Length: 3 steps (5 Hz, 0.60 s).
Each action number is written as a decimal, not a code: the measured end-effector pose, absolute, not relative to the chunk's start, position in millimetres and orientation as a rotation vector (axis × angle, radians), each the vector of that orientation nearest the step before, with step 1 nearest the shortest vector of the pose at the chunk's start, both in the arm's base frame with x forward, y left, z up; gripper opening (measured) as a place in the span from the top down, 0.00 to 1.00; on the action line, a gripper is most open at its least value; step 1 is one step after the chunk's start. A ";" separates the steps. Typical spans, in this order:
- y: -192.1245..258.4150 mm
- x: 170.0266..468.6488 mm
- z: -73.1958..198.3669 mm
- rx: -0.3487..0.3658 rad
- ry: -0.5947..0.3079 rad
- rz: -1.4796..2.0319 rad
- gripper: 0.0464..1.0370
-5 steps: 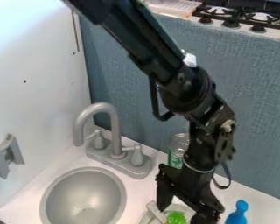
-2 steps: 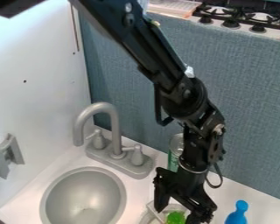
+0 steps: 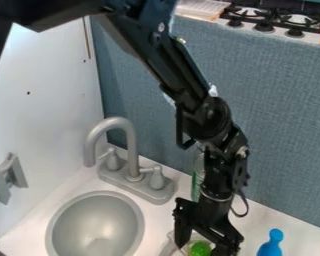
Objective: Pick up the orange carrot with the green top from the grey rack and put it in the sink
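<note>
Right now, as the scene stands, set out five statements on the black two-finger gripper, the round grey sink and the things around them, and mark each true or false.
1. The black two-finger gripper is down inside the round grey sink. False: it is beside the sink, over the white counter.
2. The bright green object is between the gripper's fingers as seen here. True.
3. The curved grey faucet has a handle on each side. True.
4. The green-and-silver can is fully in view. False: the black arm partly hides it.
5. The blue round-topped object touches the faucet. False: the two are well apart, with the gripper between them in this view.
</note>
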<state>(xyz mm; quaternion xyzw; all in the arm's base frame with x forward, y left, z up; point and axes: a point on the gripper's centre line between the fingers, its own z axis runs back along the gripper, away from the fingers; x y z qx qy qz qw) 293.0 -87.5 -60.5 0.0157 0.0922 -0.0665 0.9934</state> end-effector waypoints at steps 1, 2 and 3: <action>-88.7 294.8 -66.8 0.028 0.206 -0.133 0.03; -91.7 292.0 -74.7 0.009 0.225 -0.133 0.09; -93.5 292.8 -76.1 -0.004 0.212 -0.127 0.36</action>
